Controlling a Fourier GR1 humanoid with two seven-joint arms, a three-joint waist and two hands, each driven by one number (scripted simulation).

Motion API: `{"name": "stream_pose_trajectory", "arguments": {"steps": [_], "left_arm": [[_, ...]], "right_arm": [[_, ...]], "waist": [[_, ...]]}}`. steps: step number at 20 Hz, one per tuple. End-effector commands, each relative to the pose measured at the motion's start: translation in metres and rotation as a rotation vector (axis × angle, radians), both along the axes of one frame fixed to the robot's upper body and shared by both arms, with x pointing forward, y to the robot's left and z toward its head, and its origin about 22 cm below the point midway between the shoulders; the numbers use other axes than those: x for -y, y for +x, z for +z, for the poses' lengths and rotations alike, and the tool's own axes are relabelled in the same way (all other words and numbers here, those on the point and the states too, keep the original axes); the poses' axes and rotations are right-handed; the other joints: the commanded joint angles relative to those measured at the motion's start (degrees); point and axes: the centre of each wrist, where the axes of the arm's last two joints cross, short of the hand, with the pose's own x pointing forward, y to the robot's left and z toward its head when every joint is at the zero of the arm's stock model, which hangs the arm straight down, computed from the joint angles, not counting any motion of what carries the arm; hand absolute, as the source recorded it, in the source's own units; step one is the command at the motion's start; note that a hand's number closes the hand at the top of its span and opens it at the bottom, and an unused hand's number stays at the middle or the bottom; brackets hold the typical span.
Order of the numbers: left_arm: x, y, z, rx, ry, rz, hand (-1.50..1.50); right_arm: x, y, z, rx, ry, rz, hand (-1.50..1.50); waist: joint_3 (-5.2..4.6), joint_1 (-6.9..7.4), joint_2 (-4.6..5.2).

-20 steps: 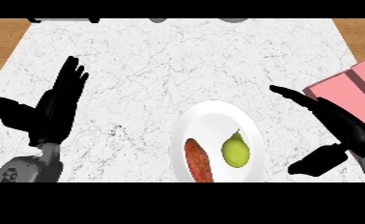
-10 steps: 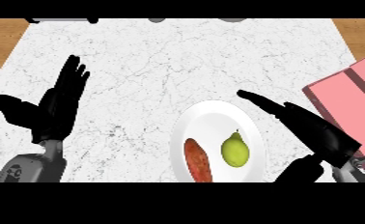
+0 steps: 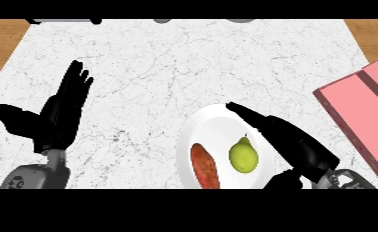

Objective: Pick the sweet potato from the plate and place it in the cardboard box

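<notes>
A reddish-brown sweet potato point(image 3: 206, 166) lies on the left side of a white plate point(image 3: 207, 126), beside a yellow-green pear point(image 3: 244, 156). My right hand point(image 3: 291, 143) is open, its straight fingers stretched over the plate's right rim, just right of the pear and apart from the sweet potato. The pink cardboard box point(image 3: 354, 106) shows at the right edge. My left hand point(image 3: 59, 113) rests open at the left, fingers up.
The white marble counter point(image 3: 170, 66) runs wide behind the plate. Wooden strips show at the far corners. Dark fixtures sit along the back edge.
My right hand has moved left from near the box to over the plate's right rim. The left hand has stayed put.
</notes>
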Motion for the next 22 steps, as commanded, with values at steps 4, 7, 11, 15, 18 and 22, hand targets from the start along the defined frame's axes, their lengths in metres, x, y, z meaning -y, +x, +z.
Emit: {"name": "stream_pose_trajectory", "arguments": {"steps": [4,7,11,15,18,22], "left_arm": [[-0.022,-0.003,0.01,-0.002,0.005,0.012,0.0],[-0.017,0.0,-0.008,-0.013,0.015,0.003,0.0],[0.003,0.008,-0.005,0.009,0.013,0.014,0.0],[0.021,0.002,0.013,0.0,-0.011,0.016,0.0],[-0.013,0.004,0.0,0.009,0.002,-0.008,0.0],[0.001,-0.015,0.003,-0.006,0.008,-0.013,0.0]], "right_arm": [[-0.031,-0.01,-0.026,-0.032,-0.017,0.009,-1.5],[-0.023,-0.002,-0.031,-0.022,-0.003,-0.014,-1.5],[-0.029,-0.017,-0.02,-0.002,-0.012,-0.027,-1.5],[-0.042,-0.01,-0.033,-0.034,-0.014,-0.017,-1.5],[-0.014,0.011,-0.025,-0.047,0.003,-0.027,-1.5],[-0.054,-0.033,-0.058,-0.047,-0.006,-0.02,-1.5]], "waist": [[0.01,0.06,0.0],[0.02,-0.06,0.03],[0.02,-0.17,0.0],[0.03,-0.03,-0.01],[0.01,-0.05,0.04],[0.03,-0.05,-0.07]]}}
